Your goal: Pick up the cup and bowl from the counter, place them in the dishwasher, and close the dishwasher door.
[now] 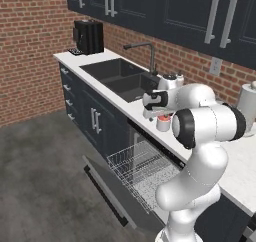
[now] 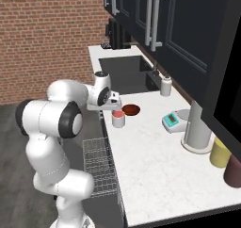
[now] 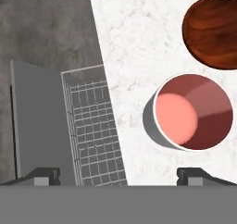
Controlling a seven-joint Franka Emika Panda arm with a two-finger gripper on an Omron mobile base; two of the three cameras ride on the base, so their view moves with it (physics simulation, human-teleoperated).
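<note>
Red brick wall (image 1: pixel 30 46), grey concrete floor (image 1: pixel 35 186), dark navy wall cabinets (image 1: pixel 170 11) with silver bar handles.

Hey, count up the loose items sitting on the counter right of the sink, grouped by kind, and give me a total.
Cup: 1
Bowl: 1
Scale: 1
Paper towel holder: 1
Jars: 2, yellow and maroon
Soap bottle: 1
Total: 7

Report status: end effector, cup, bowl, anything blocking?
End effector open, above counter edge. Cup upright beside bowl, both on counter. Dishwasher door down, rack out. Nothing blocking.
</note>
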